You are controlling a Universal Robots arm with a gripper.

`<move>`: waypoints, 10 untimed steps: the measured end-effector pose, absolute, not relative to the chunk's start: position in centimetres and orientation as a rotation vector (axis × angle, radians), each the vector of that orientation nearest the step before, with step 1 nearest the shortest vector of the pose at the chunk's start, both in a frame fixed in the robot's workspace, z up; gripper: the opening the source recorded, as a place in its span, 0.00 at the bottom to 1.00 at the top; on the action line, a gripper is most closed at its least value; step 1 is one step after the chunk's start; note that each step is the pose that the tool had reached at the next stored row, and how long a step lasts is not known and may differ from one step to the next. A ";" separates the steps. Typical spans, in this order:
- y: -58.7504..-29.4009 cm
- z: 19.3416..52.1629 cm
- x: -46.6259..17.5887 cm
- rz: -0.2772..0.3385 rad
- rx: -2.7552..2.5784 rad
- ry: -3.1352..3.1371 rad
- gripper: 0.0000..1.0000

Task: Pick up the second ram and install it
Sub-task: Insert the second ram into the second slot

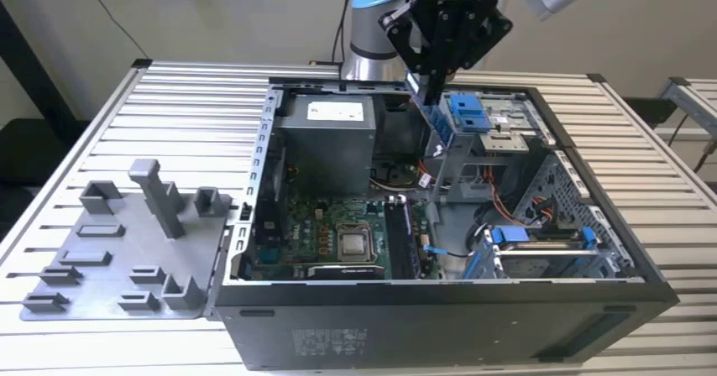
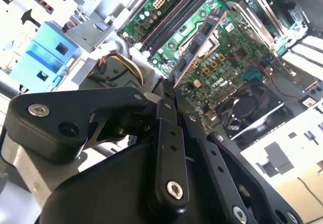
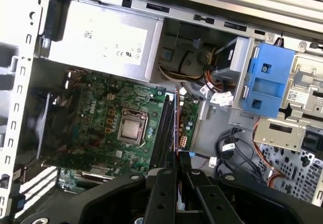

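We are seeing an open black computer case (image 1: 448,326) lying on a slatted metal table (image 1: 180,124). Inside, we are noting a grey power supply (image 1: 325,141), a green motherboard (image 1: 325,233) with a CPU in its socket (image 1: 354,243), and empty memory slots (image 3: 164,128) just beside the socket. Blue drive-bay clips (image 1: 471,112) are sitting on the metal drive cage (image 1: 493,154). A grey fixture plate (image 1: 123,250) with upright holders is resting on the table at the exterior view's left of the case.
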State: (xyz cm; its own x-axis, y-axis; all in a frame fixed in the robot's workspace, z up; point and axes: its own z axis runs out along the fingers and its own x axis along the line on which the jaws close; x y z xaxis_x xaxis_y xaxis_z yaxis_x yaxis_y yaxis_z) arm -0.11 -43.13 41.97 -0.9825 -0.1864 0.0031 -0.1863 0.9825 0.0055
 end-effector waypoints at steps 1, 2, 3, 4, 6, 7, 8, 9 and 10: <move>-43.1 42.0 -0.1 -0.008 0.275 -3.126 0.14; -43.1 42.0 -0.1 -0.008 0.255 -3.128 0.14; -43.1 41.9 -0.1 -0.008 0.237 -3.129 0.14; -43.1 41.9 -0.1 -0.008 0.218 -3.131 0.14; -43.1 41.9 -0.1 -0.008 0.181 -3.133 0.14; -43.1 41.9 -0.1 -0.008 0.163 -3.134 0.14; -43.1 41.9 -0.1 -0.008 0.144 -3.135 0.14; -43.1 41.9 -0.1 -0.009 0.126 -3.136 0.14; -43.1 41.9 -0.1 -0.009 0.107 -3.136 0.14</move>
State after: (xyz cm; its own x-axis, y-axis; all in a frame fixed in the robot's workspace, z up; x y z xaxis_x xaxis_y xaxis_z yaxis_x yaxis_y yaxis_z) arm -0.11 -43.13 41.89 -0.9977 -0.0681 0.0031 -0.0681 0.9977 0.0055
